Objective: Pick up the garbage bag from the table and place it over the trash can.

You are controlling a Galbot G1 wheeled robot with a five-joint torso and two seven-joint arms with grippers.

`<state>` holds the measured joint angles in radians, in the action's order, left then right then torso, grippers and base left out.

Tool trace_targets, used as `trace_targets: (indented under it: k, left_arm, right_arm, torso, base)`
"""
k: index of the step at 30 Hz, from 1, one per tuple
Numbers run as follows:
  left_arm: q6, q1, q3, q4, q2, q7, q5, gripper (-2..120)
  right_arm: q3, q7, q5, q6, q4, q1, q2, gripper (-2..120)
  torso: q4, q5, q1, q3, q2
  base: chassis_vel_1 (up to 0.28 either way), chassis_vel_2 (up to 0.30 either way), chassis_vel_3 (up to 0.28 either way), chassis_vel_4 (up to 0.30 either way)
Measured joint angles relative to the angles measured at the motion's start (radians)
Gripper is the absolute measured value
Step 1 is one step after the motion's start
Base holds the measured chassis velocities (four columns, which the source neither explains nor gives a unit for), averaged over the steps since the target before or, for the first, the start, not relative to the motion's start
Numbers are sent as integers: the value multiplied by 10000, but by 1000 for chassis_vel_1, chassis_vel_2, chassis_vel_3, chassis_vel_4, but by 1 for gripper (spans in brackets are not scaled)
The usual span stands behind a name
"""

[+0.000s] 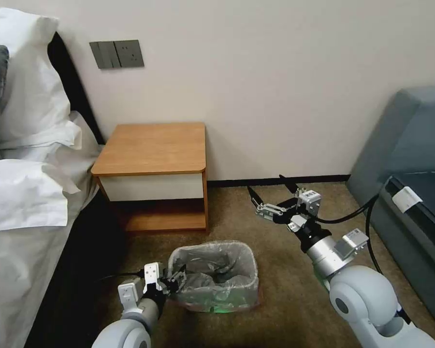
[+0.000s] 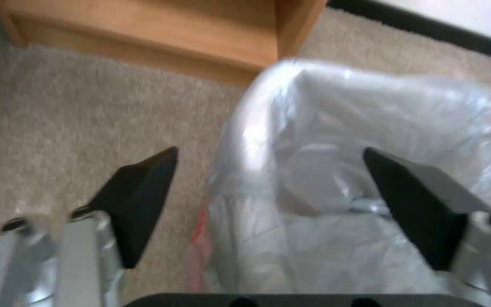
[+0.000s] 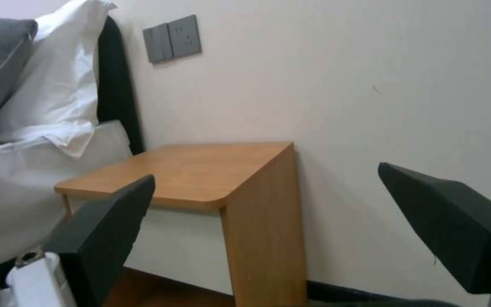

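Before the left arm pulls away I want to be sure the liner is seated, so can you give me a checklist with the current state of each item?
1. Garbage bag off the nightstand and over the trash can: ok.
2. Bag folded over the rim on all sides: cannot tell; the left side is partly hidden.
3. Left gripper open, straddling the rim without pinching plastic: ok.
4. Right gripper open, apart from the bin, above the carpet: ok.
5. Trash can upright: ok.
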<state>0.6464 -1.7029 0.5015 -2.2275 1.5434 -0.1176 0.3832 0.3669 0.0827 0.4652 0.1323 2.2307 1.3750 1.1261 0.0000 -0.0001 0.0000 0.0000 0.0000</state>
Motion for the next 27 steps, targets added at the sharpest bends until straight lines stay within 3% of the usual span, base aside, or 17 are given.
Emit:
trace_targets:
  k: [4,6,7,8,10,11,12,13,14,15,16,17,18,22,27]
  left_arm:
    - [-299,-143,-4,-399,-11,26,-209,97]
    - [-883,-193,-5,-518,-9,111,-579,99]
    - [-1534,-201,11,-493,-7,181,-818,100]
    - [-1534,-201,11,-493,-7,181,-818,100]
    - [-3756,-172,180,-81,29,283,-1336,100]
    - [-4160,-161,223,17,39,325,-1470,100]
    - [-5231,-95,343,317,46,488,-1866,100]
    - [-5231,-95,343,317,46,488,-1866,100]
    - [-6293,17,431,675,37,690,-2112,100]
    - [-6891,95,461,919,2,832,-2102,100]
    - [-6891,95,461,919,2,832,-2102,100]
    - [-7776,222,538,1391,-99,1205,-1861,100]
    - [-8193,310,561,1699,-155,1415,-1855,99]
    - [-8911,437,584,2379,-257,1638,-1799,99]
    - [-9288,456,576,2831,-243,1735,-1714,100]
  right_arm:
    - [-152,35,-179,-59,-144,5,175,100]
    - [-301,55,-326,-110,-221,4,294,100]
    - [-362,60,-411,-134,-244,6,347,100]
    - [-362,60,-411,-134,-244,6,347,100]
    - [-473,-93,-776,-228,-290,75,498,100]
    - [-495,-190,-898,-250,-307,98,532,100]
    - [-567,-524,-1359,-329,-366,201,650,100]
    - [-567,-524,-1359,-329,-366,201,650,100]
    - [-660,-929,-1981,-488,-506,421,853,100]
    - [-720,-1153,-2392,-639,-640,630,1004,100]
    - [-720,-1153,-2392,-639,-640,630,1004,100]
    - [-821,-1367,-3067,-1136,-1085,1103,1331,100]
    - [-916,-1518,-3341,-1472,-1415,1325,1561,100]
    - [-997,-1787,-3776,-2205,-2238,1540,2221,100]
    - [-968,-1785,-3927,-2415,-2665,1540,2518,100]
  torso:
    - [0,0,0,0,0]
    - [1,1,0,0,0]
    - [1,0,0,1,0]
    - [1,0,0,1,0]
    - [1,0,0,0,0]
    - [2,-1,0,0,0]
    - [3,-1,0,0,0]
    - [3,-1,0,0,0]
    - [3,-1,0,0,0]
    - [0,-3,0,0,0]
    - [0,-3,0,0,0]
    - [-1,0,0,0,0]
    - [-1,-1,0,-1,0]
    - [-1,-1,0,0,0]
    - [1,-1,0,0,0]
  base:
    - [0,0,0,0]
    - [0,0,0,0]
    - [0,0,0,0]
    - [0,0,0,0]
    - [0,0,0,0]
    - [0,0,0,0]
    - [0,0,0,0]
    - [0,0,0,0]
    - [0,0,0,0]
    - [0,0,0,0]
    - [0,0,0,0]
    - [0,0,0,0]
    - [0,0,0,0]
    - [0,0,0,0]
    - [0,0,0,0]
